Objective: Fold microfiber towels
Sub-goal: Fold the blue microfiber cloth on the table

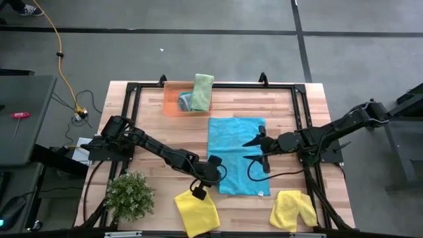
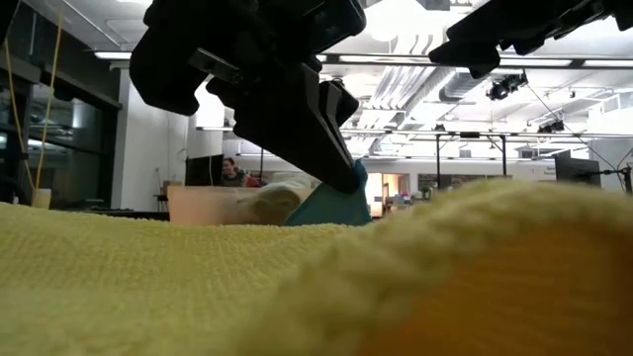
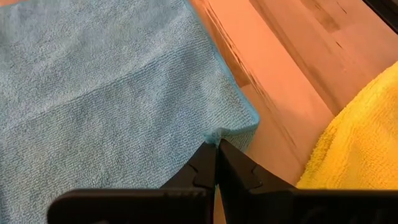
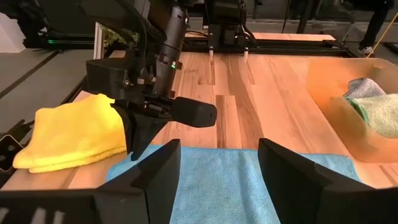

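Mid-table: blue towel [image 1: 236,153] flat | left fingers [image 3: 217,163] pinching its corner | right fingers [image 4: 280,171] spread

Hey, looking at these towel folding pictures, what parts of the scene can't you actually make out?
- Low view: a yellow towel right at the lens fills the lower half and hides most of the table.
- High view: the grey cloth in the orange tray is mostly covered by the green towel.
- Left wrist view: the left end effector pinches the blue towel at its corner; the picture's edges cut the towel off.
- Right wrist view: the right end effector's open fingers block part of the towel's far edge.
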